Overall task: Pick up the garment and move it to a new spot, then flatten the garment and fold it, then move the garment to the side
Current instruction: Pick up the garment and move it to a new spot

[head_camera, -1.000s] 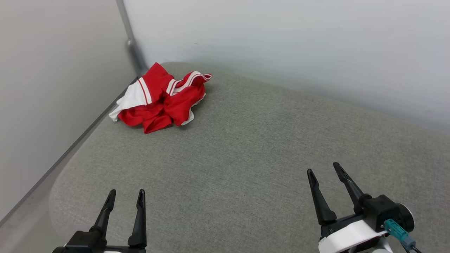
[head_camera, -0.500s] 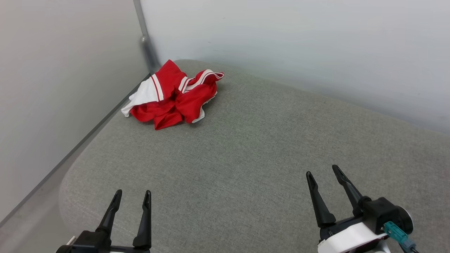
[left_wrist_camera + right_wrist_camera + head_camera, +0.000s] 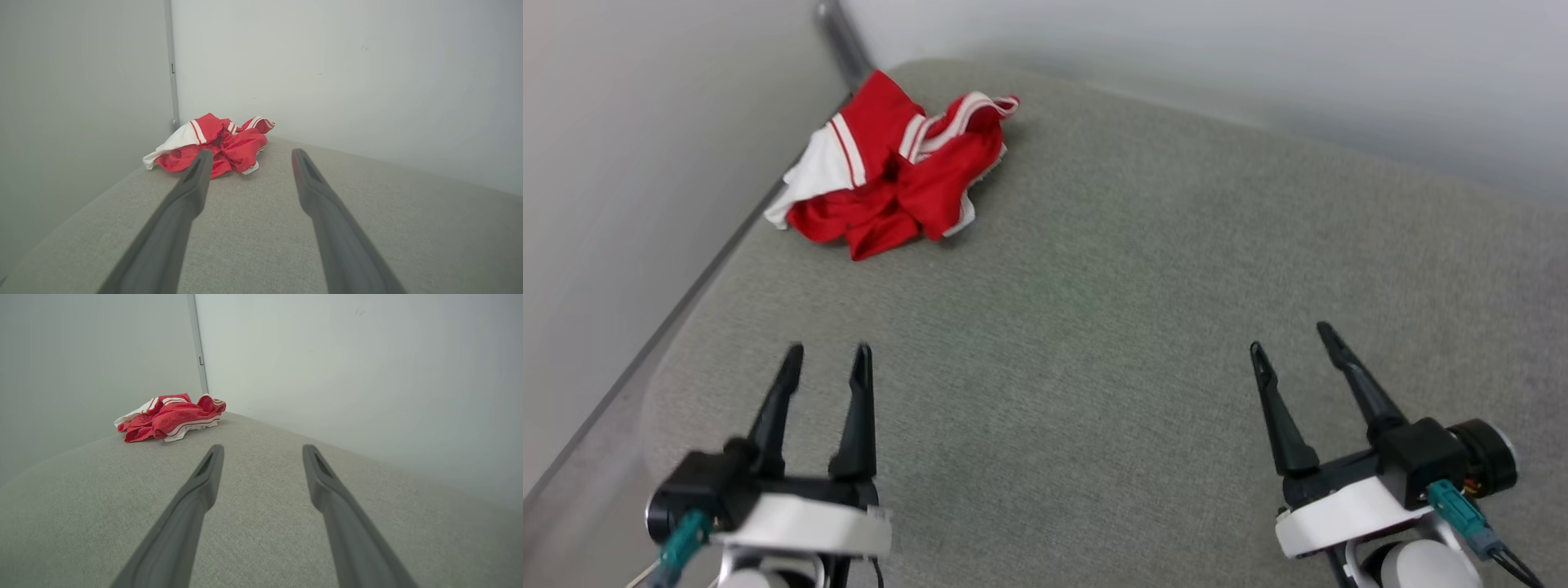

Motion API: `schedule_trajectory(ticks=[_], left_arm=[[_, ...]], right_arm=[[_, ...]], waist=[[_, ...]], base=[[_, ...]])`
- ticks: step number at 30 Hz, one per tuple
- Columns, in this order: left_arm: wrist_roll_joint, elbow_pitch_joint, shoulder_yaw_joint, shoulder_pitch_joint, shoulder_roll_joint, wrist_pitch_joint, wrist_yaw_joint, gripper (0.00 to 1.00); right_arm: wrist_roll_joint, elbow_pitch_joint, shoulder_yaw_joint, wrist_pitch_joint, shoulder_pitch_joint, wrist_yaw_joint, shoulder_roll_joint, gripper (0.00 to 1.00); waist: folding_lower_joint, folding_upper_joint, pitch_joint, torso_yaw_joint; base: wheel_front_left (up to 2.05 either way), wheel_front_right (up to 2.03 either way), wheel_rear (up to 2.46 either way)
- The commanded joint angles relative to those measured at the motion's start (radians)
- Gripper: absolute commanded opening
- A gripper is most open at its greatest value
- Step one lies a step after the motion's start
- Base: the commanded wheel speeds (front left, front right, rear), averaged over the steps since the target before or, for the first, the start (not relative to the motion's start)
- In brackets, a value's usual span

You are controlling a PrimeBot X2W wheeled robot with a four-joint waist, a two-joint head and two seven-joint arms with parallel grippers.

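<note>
**Pick-up step pending: garment (image 3: pixel 890 175) lying crumpled in the far left corner of the worktop (image 3: pixel 1111 278), both pincers empty.**

I am holding the left pincer (image 3: pixel 829 353) and the right pincer (image 3: pixel 1292 339) well above the near part of the grey padded worktop, each with its two fingers standing apart and nothing between them. The red and white garment is sitting in a bunched heap just beside the left wall (image 3: pixel 621 163), well apart from both pincers. I am judging the first step, the pick-up, to be the one in hand and not yet begun. The next move is calling for a long forward reach, most likely by the left arm, whose wrist view is looking almost straight at the heap. The pincer needs to be coming down over a raised fold, clear of the wall, before closing.
</note>
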Motion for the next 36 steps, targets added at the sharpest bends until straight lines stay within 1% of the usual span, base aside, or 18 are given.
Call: schedule_trajectory(ticks=[1,2,4,7,9,11,13,14,19,21,23,27,31,33,34,35,36], left_arm=[[-0.003,0.006,-0.001,-0.033,0.004,-0.003,-0.001,1.00],[-0.020,0.018,-0.005,-0.061,0.017,-0.003,-0.001,1.00],[-0.063,0.063,-0.031,-0.127,0.065,-0.003,-0.001,1.00],[-0.159,0.174,-0.076,-0.259,0.163,0.006,0.000,1.00],[-0.233,0.241,-0.113,-0.362,0.236,0.058,0.000,1.00],[-0.322,0.292,-0.147,-0.453,0.305,0.133,0.000,1.00],[-0.388,0.330,-0.179,-0.545,0.390,0.206,0.000,1.00],[-0.458,0.371,-0.221,-0.617,0.455,0.294,0.000,1.00],[-0.635,0.433,-0.302,-0.775,0.603,0.513,0.000,1.00],[-0.688,0.450,-0.334,-0.826,0.656,0.575,0.000,1.00],[-0.739,0.466,-0.363,-0.861,0.692,0.625,0.000,1.00],[-0.835,0.502,-0.401,-0.917,0.741,0.722,0.000,1.00],[-0.898,0.554,-0.428,-0.952,0.764,0.792,0.000,1.00],[-0.919,0.576,-0.447,-0.959,0.766,0.828,0.000,1.00],[-0.927,0.584,-0.463,-0.959,0.766,0.848,0.000,0.87],[-0.935,0.589,-0.478,-0.955,0.763,0.865,0.000,0.25],[-0.941,0.593,-0.493,-0.952,0.763,0.878,0.000,0.00]], right_arm=[[-0.016,-0.009,-0.008,-0.002,-0.016,0.000,-0.001,1.00],[-0.031,-0.019,-0.011,-0.002,-0.025,0.000,-0.001,1.00],[-0.062,-0.040,-0.019,-0.002,-0.034,0.000,-0.001,1.00],[-0.096,-0.075,-0.034,-0.002,-0.057,0.000,-0.001,1.00],[-0.116,-0.104,-0.038,0.002,-0.072,0.000,-0.003,1.00],[-0.128,-0.131,-0.034,0.010,-0.084,0.000,-0.005,1.00],[-0.141,-0.159,-0.035,0.020,-0.094,0.000,-0.012,1.00],[-0.146,-0.181,-0.035,0.031,-0.102,0.000,-0.015,1.00],[-0.153,-0.221,-0.039,0.041,-0.115,0.000,-0.027,1.00],[-0.151,-0.233,-0.045,0.041,-0.123,0.000,-0.026,1.00],[-0.149,-0.238,-0.047,0.038,-0.125,0.000,-0.025,1.00],[-0.156,-0.232,-0.047,0.032,-0.122,-0.001,-0.022,1.00],[-0.161,-0.224,-0.045,0.028,-0.130,-0.001,-0.021,1.00],[-0.160,-0.218,-0.047,0.028,-0.130,-0.001,-0.019,1.00],[-0.161,-0.215,-0.049,0.026,-0.129,-0.001,-0.019,1.00],[-0.163,-0.213,-0.051,0.024,-0.129,-0.001,-0.018,1.00],[-0.164,-0.210,-0.053,0.023,-0.130,-0.001,-0.018,1.00]], waist=[[0.0000,0.0000,0.070,-0.026],[0.0000,0.0000,0.092,-0.034],[0.0000,0.0000,0.138,-0.052],[0.0000,0.0000,0.206,-0.079],[0.0000,0.0000,0.249,-0.099],[0.0000,0.0000,0.292,-0.121],[0.0000,0.0000,0.332,-0.142],[0.0000,0.0000,0.370,-0.162],[0.0000,0.0000,0.451,-0.212],[0.0000,0.0000,0.479,-0.229],[0.0000,0.0000,0.503,-0.244],[0.0000,0.0000,0.538,-0.267],[0.0000,0.0000,0.562,-0.283],[0.0000,0.0000,0.567,-0.288],[0.0000,0.0000,0.569,-0.290],[0.0000,0.0000,0.570,-0.292],[0.0000,0.0000,0.570,-0.293]], base=[[0.00,0.00,0.00],[0.00,0.00,0.00],[0.00,0.00,0.00],[0.00,0.00,0.00],[0.00,0.00,0.00],[0.00,0.00,0.00],[0.00,0.00,0.00],[0.00,0.00,0.00],[0.00,0.00,0.00],[0.00,0.00,0.00],[0.00,0.00,0.00],[0.00,0.00,0.00],[0.00,0.00,0.00],[0.00,0.00,0.00],[0.00,0.00,0.00],[0.00,0.00,0.00],[0.00,0.00,0.00]])
